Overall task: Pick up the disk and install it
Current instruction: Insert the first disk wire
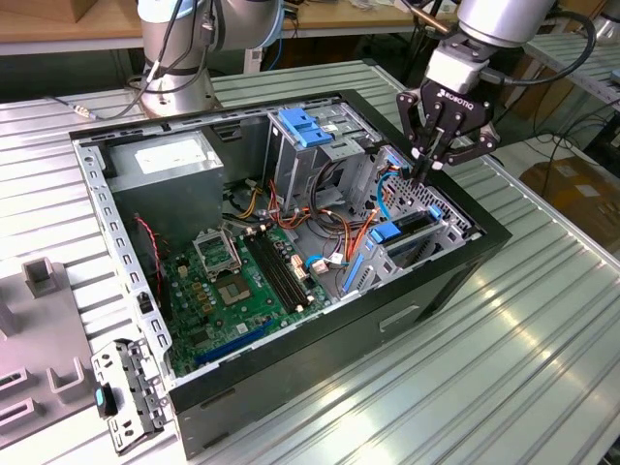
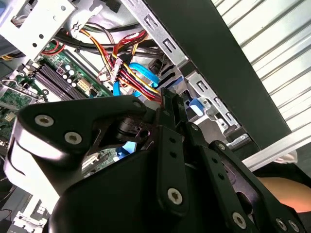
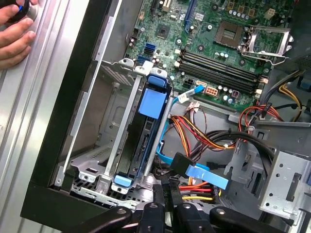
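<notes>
Looking down from the exterior view, I see my gripper (image 1: 427,167) hanging over the drive cage at the front end of the open computer case (image 1: 455,266), toward the exterior view's right. Its fingers are drawn together to a narrow tip but not quite shut, so I read it as clenched on something thin.

The disk (image 3: 146,141) sits on edge in the metal drive cage (image 3: 104,126), slotted between the cage walls with its blue side rails (image 3: 153,94) showing at the end nearer the motherboard. In the exterior view the same blue rails (image 1: 407,228) show inside the cage just beside the gripper tip. I cannot tell whether the tip touches the disk.

In the first wrist view a blue data cable (image 3: 206,174) and a bundle of red, yellow and orange wires (image 3: 209,138) lie just beside the cage. The green motherboard (image 1: 232,291) fills the case floor, with the grey power supply (image 1: 170,165) at the far end. The case rests on a ribbed metal desk (image 1: 523,368).

A person's hand (image 3: 14,36) rests on the desk outside the case wall.
</notes>
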Available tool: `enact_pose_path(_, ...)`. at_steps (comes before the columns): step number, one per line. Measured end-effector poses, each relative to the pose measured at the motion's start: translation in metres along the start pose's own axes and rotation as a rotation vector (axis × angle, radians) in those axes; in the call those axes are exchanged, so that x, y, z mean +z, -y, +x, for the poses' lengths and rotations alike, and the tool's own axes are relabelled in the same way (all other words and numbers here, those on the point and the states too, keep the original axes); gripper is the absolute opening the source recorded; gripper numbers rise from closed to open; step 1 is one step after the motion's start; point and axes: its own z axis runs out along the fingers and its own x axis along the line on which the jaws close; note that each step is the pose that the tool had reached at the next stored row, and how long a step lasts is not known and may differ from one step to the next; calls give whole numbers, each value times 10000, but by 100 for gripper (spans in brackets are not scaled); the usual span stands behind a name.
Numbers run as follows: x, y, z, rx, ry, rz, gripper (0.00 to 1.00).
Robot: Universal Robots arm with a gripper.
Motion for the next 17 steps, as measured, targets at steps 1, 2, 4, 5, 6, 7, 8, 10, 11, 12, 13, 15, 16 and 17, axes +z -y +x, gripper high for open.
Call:
enact_pose_path(1, 0, -1, 0, 1, 0, 0, 16)
enact_pose_path(2, 0, -1, 0, 2, 0, 0, 16)
enact_pose_path(4, 0, -1, 0, 3, 0, 0, 16)
enact_pose_path(5, 0, -1, 0, 3, 0, 0, 16)
enact_pose_path(6, 1, -1, 1, 3, 1, 0, 16)
enact_pose_path(7, 2, -3, 6, 4, 1, 0, 16)
enact_pose_path(8, 4, -8, 20, 4, 0, 0, 16)
enact_pose_path(10, 10, -26, 68, 5, 0, -1, 16)
enact_pose_path(11, 14, -31, 83, 7, 0, -1, 16)
enact_pose_path(12, 18, -34, 92, 23, -1, -1, 16)
enact_pose_path(13, 27, -36, 97, 147, 4, -7, 16)
enact_pose_path(15, 38, -36, 97, 613, 9, -29, 16)
enact_pose_path(16, 40, -36, 97, 777, 11, -36, 16)
enact_pose_path(17, 45, -36, 97, 998, 15, -46, 16)
